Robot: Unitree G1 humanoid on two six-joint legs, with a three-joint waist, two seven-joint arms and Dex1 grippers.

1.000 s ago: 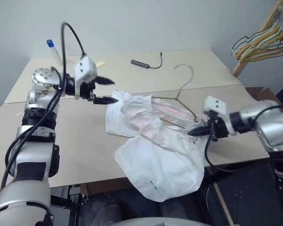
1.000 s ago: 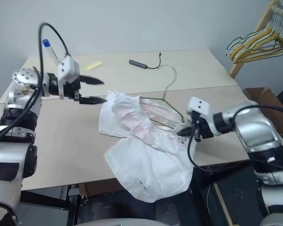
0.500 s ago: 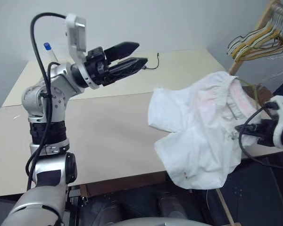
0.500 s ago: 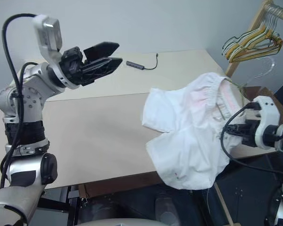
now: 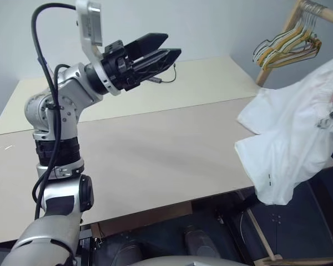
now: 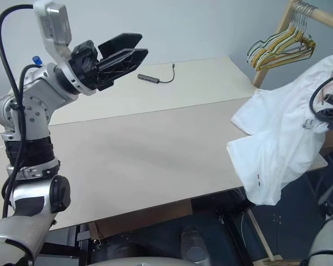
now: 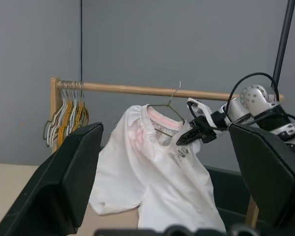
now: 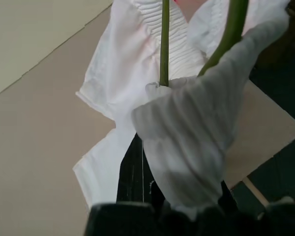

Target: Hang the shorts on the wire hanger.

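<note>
Surface (image 5: 155, 160): I see the beige top bare in the middle.
Shorts (image 5: 291, 144): off the right edge, draped on the wire hanger (image 7: 163, 105), lifted near a wooden rail (image 7: 137, 90).
Left gripper (image 5: 169, 50): raised over the far left, fingers spread, nothing in them.
Right gripper (image 7: 184, 140): clenched on the wire hanger through the cloth.

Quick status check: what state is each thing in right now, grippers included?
shorts: draped on the wire hanger, lifted off the table
wire hanger: held up near the wooden rail, hook not on it
right gripper: shut on the wire hanger and shorts
left gripper: open, empty, above the table
</note>
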